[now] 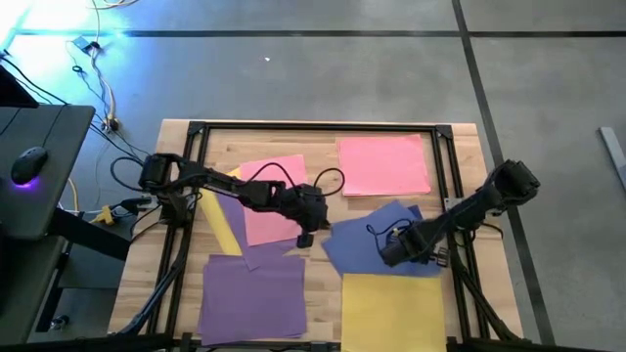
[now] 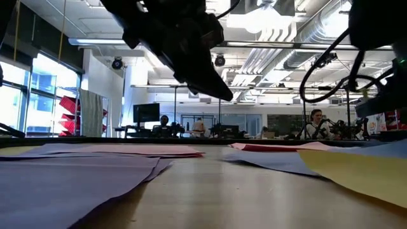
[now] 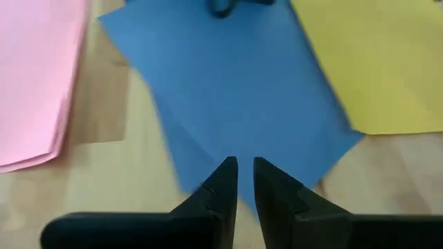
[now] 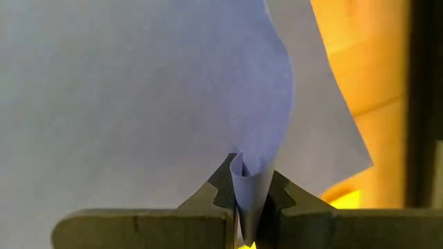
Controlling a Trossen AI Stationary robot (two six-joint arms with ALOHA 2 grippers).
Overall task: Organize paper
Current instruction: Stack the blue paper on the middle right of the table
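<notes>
My right gripper (image 4: 250,207) pinches a blue sheet (image 1: 377,240) on the wooden table (image 1: 460,147); my left gripper (image 3: 245,181), nearly closed, holds nothing; people sit at desks beyond.

Two dark, matte-black jointed arms appear from above, the left arm (image 1: 225,186) mid-frame left, the right arm (image 1: 469,210) at right, each with thin black cables looping along its links. The left gripper (image 3: 239,181) at bottom centre of its wrist view ends in two black wedge-shaped fingers (image 3: 277,197) with stepped notches on their outer edges. The right gripper (image 4: 250,197) has similarly notched, grey-looking fingers (image 4: 220,190) on a broad crossbar.
</notes>
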